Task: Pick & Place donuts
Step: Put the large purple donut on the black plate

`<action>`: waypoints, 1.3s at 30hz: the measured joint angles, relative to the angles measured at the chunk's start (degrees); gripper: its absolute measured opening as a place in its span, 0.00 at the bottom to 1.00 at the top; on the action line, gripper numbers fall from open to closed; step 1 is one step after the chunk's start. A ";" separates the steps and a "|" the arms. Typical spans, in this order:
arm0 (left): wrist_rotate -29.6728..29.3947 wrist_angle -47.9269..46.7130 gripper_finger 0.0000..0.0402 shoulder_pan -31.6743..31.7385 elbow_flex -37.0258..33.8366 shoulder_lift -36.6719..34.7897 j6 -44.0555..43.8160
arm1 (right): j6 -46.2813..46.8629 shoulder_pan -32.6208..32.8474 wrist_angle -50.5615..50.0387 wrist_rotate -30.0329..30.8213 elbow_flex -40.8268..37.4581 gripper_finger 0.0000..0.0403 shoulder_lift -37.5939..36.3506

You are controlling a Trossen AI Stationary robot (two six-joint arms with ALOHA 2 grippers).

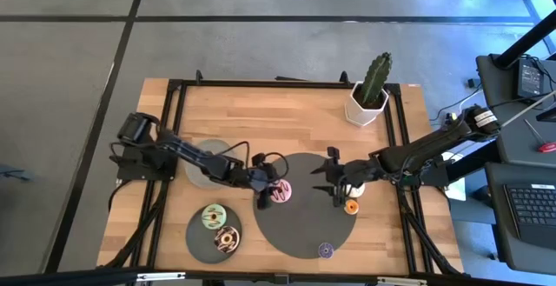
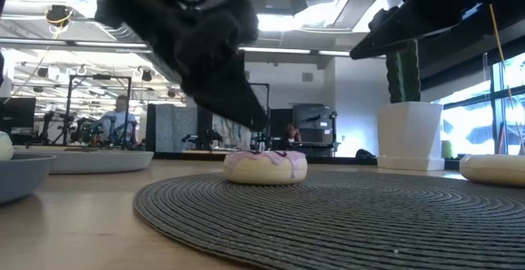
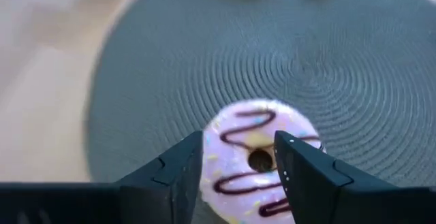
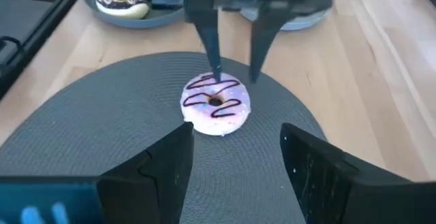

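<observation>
A pink donut with chocolate stripes (image 1: pixel 281 192) lies flat on the left part of the large dark woven disc (image 1: pixel 304 225). My left gripper (image 3: pixel 238 176) is open and points down over this pink donut (image 3: pixel 255 152). One fingertip is over its icing beside the hole and the other is near its rim, as the right wrist view shows (image 4: pixel 235 80). My right gripper (image 1: pixel 334 182) hovers open above the disc's right part, facing the pink donut (image 4: pixel 215 105). An orange donut (image 1: pixel 351 206) and a purple donut (image 1: pixel 326 250) also lie on the disc. My left gripper comes at the pink donut from above, fingers pointing down. One fingertip (image 4: pixel 217 79) ends right at the icing near the hole. I cannot tell whether it touches. The donut lies flat on the disc.
A grey plate (image 1: pixel 201 238) near the table's near-left corner holds a pale green donut (image 1: pixel 213 216) and a chocolate donut (image 1: pixel 228 239). A second grey plate (image 1: pixel 201 157) lies under the left arm. A potted cactus (image 1: pixel 371 95) stands at the far right. Bare wood lies left of the plates.
</observation>
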 joint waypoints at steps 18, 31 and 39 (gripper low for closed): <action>5.63 0.04 0.17 2.24 0.09 2.94 -2.03 | -0.21 -0.01 -0.53 1.19 -0.04 0.55 0.22; 11.87 -30.61 0.03 -7.93 0.09 -18.89 -18.70 | 1.27 -0.01 -2.58 2.53 -0.04 0.55 0.24; -0.34 -41.62 0.03 -30.43 0.07 -23.46 -54.51 | 1.28 -0.01 -2.97 2.53 -0.04 0.55 0.26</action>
